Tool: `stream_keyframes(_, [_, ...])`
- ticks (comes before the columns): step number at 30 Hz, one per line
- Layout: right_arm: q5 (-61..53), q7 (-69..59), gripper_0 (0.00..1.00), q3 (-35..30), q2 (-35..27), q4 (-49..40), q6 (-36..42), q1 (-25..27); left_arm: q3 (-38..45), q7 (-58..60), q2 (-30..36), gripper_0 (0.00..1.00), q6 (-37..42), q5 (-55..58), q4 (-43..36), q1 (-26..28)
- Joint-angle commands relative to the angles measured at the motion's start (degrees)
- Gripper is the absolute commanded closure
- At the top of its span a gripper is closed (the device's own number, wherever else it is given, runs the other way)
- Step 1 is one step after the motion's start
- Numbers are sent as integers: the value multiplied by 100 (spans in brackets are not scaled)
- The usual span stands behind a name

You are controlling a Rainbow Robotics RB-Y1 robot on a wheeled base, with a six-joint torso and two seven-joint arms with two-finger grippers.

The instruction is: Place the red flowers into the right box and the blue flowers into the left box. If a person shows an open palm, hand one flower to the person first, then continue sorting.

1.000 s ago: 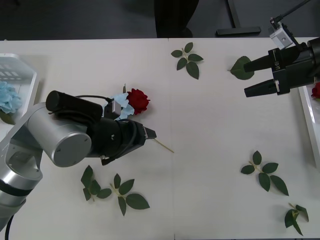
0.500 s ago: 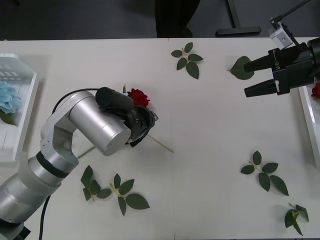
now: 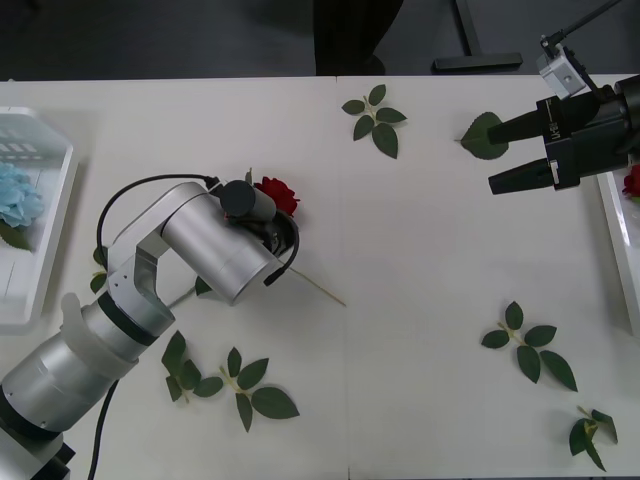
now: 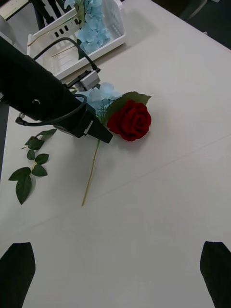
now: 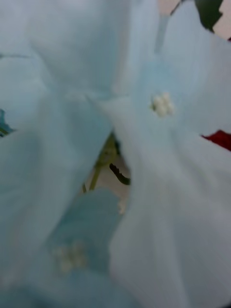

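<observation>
Red flowers are represented on the tabletop (image 3: 420,260) by one rose (image 3: 277,196), lying near the middle with its thin stem (image 3: 320,288) trailing away from the head. Just beside that rose, a blue flower (image 4: 99,98) is seen in the right wrist view, pressed against the rose's leaf and partly covered by the left claw (image 4: 98,132). From the front, this hydrangea is hidden behind the left arm (image 3: 215,245), which is bent low over it. In the left wrist view, pale blue petals (image 5: 144,144) are pressed close to the lens, with a sliver of red at one edge; whether the left claw is apart or together cannot be told. Another blue flower (image 3: 18,195) is held in the left box (image 3: 50,240), well apart from the rose. Loose leaf sprigs (image 3: 375,118) are scattered around the rose. The right claw (image 3: 505,155) is held apart above the tabletop, near the right box (image 3: 615,250), where a second red flower (image 3: 632,180) is glimpsed.
</observation>
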Motion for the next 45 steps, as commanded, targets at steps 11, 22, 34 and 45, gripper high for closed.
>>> stream_keyframes(11, [-27, 68, 0, -100, -76, -17, -6, 2, -109, 121, -35, 22, -41, -418, 139, -308])
stream_keyframes(22, [-27, 68, 0, -100, -76, -17, -6, 2, -109, 6, -17, 100, -32, -541, 139, -308])
stream_keyframes(34, [-27, 68, 0, -100, -76, -17, -6, 2, -109, -99, 158, 100, -24, -593, 130, -308])
stream_keyframes(45, [-27, 68, 0, -100, -76, -17, -6, 2, 321, -609, 607, 100, 636, -57, -476, -308])
